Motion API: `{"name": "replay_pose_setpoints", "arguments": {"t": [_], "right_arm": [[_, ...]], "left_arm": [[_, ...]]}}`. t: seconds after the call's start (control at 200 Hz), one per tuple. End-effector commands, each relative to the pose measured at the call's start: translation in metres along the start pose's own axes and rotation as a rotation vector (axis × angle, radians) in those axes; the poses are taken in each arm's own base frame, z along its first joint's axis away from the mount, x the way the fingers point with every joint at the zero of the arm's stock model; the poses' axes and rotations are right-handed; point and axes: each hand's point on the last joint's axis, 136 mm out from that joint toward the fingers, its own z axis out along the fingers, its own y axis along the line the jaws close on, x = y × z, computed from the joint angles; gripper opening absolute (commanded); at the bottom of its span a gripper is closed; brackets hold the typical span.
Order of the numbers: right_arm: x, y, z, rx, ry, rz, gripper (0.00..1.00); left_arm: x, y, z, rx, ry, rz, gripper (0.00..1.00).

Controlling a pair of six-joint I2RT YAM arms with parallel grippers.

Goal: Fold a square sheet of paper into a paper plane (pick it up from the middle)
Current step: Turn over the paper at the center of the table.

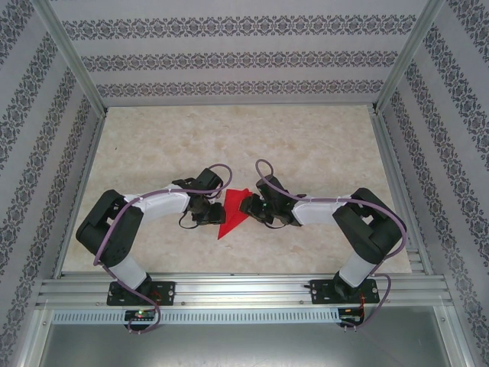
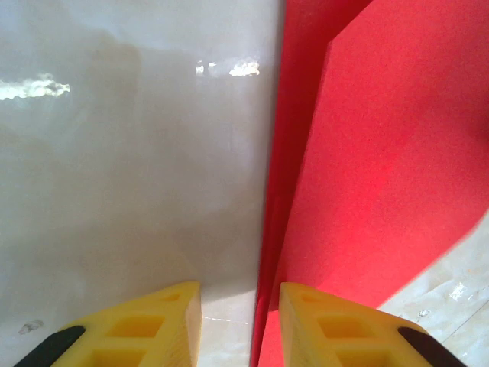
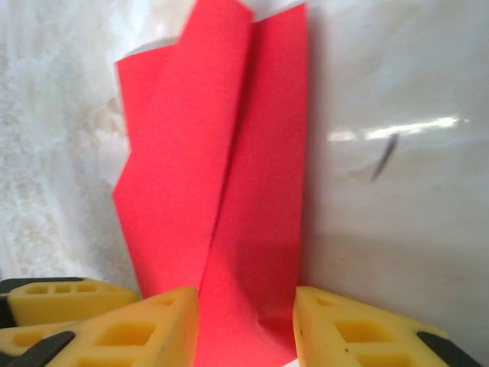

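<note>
The left arm is glossy black and white with a purple cable looped along it, and it reaches in from the near-left over a pale table with a shiny, marble-like surface. The left gripper sits low just beside the left edge of the red sheet of paper. In the left wrist view, its blocky yellow fingers have moulded hollows and stand parted. The left finger is over bare table and the right one over the paper, whose straight edge runs up through the gap. Nothing is clamped there.

The sheet lies at the middle of the table between the two grippers. It is thin and matte and is already creased into a narrow pointed shape, with the tip towards the near side. From the right wrist camera the paper shows overlapping layers, a long diagonal fold and a notched left edge.

The right gripper meets the sheet from the right. Its yellow fingers are apart and the paper fills the gap between them. I cannot tell whether they are pinching it.
</note>
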Motion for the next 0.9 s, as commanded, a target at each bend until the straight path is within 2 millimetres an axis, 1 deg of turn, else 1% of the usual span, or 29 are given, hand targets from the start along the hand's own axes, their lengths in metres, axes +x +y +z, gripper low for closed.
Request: {"name": "replay_pose_setpoints", "arguments": {"t": [0.0, 0.15, 0.315, 0.5, 0.604, 0.734, 0.894], "right_arm": [[0.001, 0.014, 0.000, -0.053, -0.001, -0.011, 0.39], [0.000, 0.015, 0.003, -0.058, 0.003, -0.010, 0.41], [-0.002, 0.027, 0.003, -0.098, -0.001, -0.019, 0.42], [-0.005, 0.031, 0.003, -0.134, -0.023, -0.017, 0.43], [-0.002, 0.031, 0.000, -0.133, -0.024, -0.028, 0.44], [-0.005, 0.033, -0.002, -0.137, -0.039, -0.034, 0.44], [-0.005, 0.037, 0.001, -0.140, -0.037, -0.039, 0.45]], "left_arm": [[0.002, -0.021, 0.007, 0.109, 0.016, 0.026, 0.33], [0.002, -0.020, 0.007, 0.107, 0.013, 0.018, 0.32], [0.000, -0.021, 0.006, 0.112, 0.008, 0.014, 0.32], [-0.002, -0.023, 0.004, 0.120, -0.006, 0.001, 0.32], [-0.004, -0.025, 0.007, 0.139, -0.015, -0.014, 0.32], [-0.004, -0.025, 0.008, 0.142, -0.015, -0.016, 0.32], [-0.004, -0.027, 0.007, 0.152, -0.016, -0.017, 0.32]]}}
